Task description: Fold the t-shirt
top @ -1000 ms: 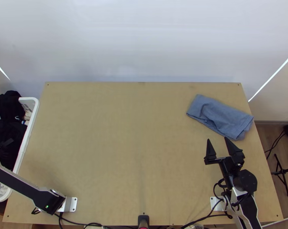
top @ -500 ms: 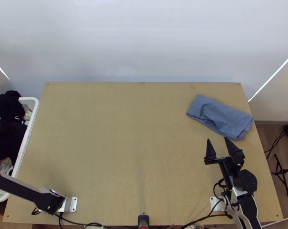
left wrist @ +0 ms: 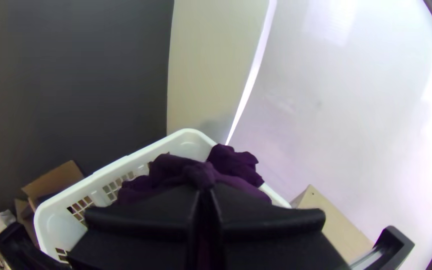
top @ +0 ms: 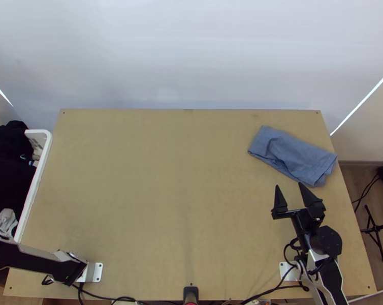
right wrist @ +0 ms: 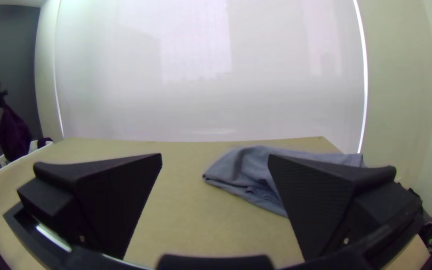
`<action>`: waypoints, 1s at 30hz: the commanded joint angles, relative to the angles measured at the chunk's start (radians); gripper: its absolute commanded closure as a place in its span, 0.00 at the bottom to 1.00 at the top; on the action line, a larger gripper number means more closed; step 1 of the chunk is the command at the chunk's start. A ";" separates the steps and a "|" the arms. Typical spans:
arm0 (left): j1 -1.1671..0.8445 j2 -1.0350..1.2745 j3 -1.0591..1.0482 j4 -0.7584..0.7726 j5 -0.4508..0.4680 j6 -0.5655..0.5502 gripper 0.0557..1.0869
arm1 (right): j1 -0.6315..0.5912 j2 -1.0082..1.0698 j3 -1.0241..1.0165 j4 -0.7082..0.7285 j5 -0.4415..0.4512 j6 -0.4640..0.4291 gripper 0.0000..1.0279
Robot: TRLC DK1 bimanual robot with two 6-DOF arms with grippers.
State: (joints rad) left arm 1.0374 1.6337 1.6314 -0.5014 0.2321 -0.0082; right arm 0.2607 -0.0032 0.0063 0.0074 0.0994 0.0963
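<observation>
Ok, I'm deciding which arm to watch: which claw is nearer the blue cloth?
Right. The right claw, open, sits just short of the blue cloth; the left claw grips dark cloth above the basket, across the table.

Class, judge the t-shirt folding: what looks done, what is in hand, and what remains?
Done, apparently: the blue cloth lies folded near the table's far right corner. In hand: the left gripper holds a dark garment, hanging bunched over the white basket. Left, probably: laying that garment on the table and folding it. The right gripper is open.
</observation>
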 commanded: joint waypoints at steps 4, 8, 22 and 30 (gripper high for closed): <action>-0.094 -0.149 0.044 -0.132 0.065 -0.088 0.96 | 0.000 0.000 0.000 0.000 0.000 0.000 0.04; -0.180 -0.219 0.059 -0.163 0.067 -0.122 0.96 | 0.000 0.000 0.000 0.000 0.000 0.000 0.04; -0.731 -0.299 0.081 -0.177 -0.126 -0.200 0.96 | 0.000 0.000 0.000 0.000 0.000 0.000 0.04; -1.120 -0.360 -0.044 -0.192 -0.304 -0.199 0.96 | 0.000 0.000 0.001 0.000 0.000 0.000 0.04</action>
State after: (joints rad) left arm 0.2298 1.3151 1.6688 -0.6842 0.0734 -0.2028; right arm 0.2607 -0.0032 0.0063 0.0074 0.0994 0.0963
